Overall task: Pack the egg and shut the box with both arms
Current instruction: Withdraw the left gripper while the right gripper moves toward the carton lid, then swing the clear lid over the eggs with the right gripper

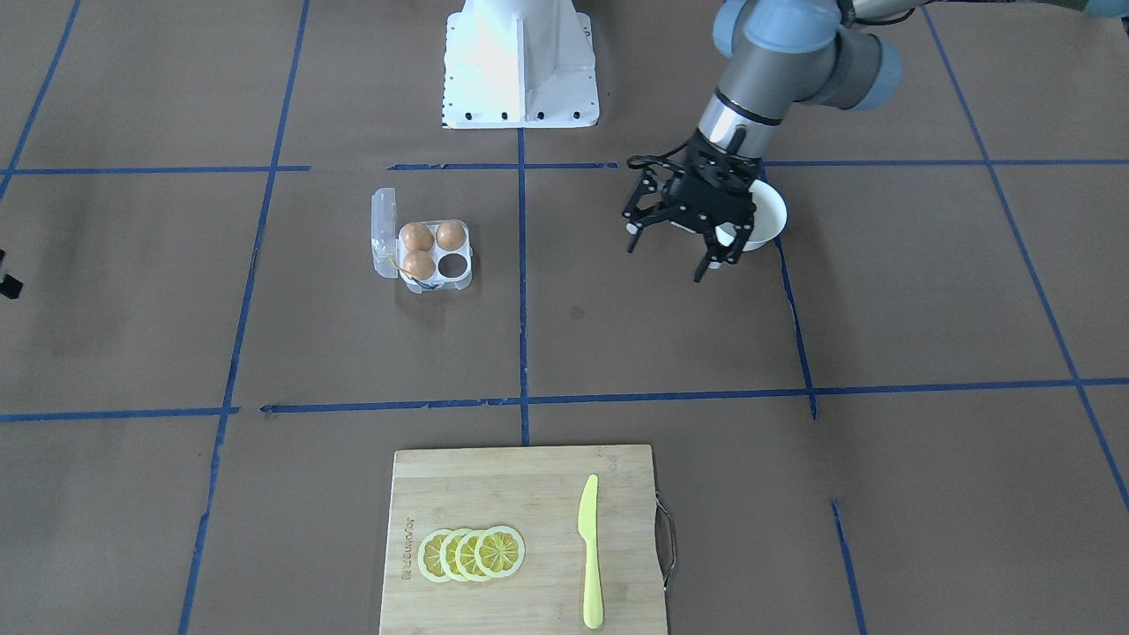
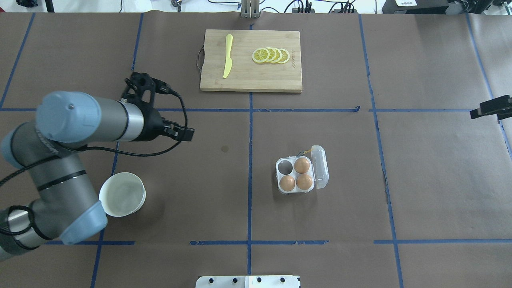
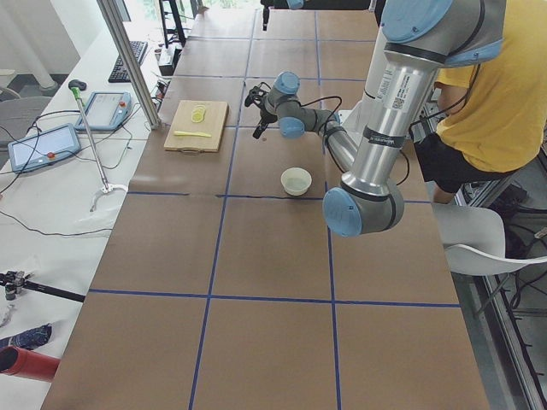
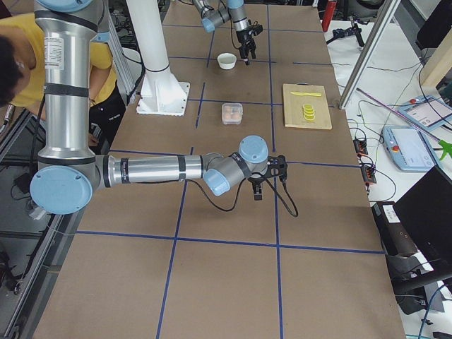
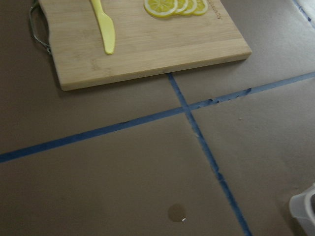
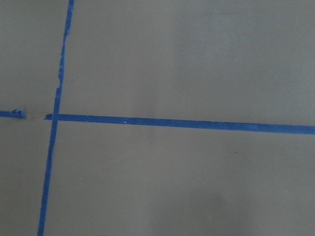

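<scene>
The clear egg box (image 2: 322,166) stands right of the table's middle with its lid open to the side. Three alike brown eggs (image 2: 303,165) sit in its cups and one cup (image 2: 285,168) is empty; I cannot tell which is the task's egg. It also shows in the front view (image 1: 384,234). My left gripper (image 1: 668,260) hangs open and empty above the table, beside the white bowl (image 1: 769,210) and well apart from the box. My right gripper (image 2: 491,107) is at the table's right edge, mostly cut off; it looks open and empty in the right side view (image 4: 270,180).
The white bowl (image 2: 122,194) looks empty. A wooden cutting board (image 2: 251,76) with a yellow knife (image 2: 228,56) and lemon slices (image 2: 271,55) lies at the far edge. The robot's white base (image 1: 520,62) is at the near side.
</scene>
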Action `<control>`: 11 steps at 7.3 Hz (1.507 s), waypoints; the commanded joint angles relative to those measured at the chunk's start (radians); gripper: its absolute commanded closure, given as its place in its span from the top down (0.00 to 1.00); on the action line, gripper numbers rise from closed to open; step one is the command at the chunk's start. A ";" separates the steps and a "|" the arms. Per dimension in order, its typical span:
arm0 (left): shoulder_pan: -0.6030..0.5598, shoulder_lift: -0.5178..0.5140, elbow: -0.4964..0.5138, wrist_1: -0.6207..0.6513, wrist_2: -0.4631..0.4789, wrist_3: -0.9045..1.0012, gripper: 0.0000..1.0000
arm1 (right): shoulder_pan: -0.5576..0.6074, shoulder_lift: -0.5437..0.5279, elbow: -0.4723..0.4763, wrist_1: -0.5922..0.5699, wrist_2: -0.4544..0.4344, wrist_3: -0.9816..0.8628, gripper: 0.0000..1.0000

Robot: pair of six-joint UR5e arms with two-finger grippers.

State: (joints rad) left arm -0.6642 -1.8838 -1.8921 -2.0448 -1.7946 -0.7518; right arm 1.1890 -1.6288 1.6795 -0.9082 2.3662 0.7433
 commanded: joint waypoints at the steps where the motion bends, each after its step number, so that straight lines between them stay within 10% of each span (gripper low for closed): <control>1: -0.208 0.144 -0.012 -0.005 -0.115 0.362 0.99 | -0.243 0.009 0.104 0.087 -0.169 0.358 1.00; 5: -0.371 0.207 0.050 -0.023 -0.198 0.621 0.99 | -0.687 0.227 0.212 -0.048 -0.568 0.767 1.00; 7: -0.376 0.209 0.057 -0.034 -0.200 0.621 0.99 | -0.764 0.457 0.212 -0.302 -0.639 0.844 1.00; 11: -0.399 0.233 0.057 -0.034 -0.233 0.621 0.99 | -0.730 0.477 0.366 -0.499 -0.633 0.844 1.00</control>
State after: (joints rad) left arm -1.0476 -1.6658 -1.8354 -2.0785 -2.0043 -0.1304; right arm 0.4489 -1.1549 1.9893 -1.3318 1.7322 1.5873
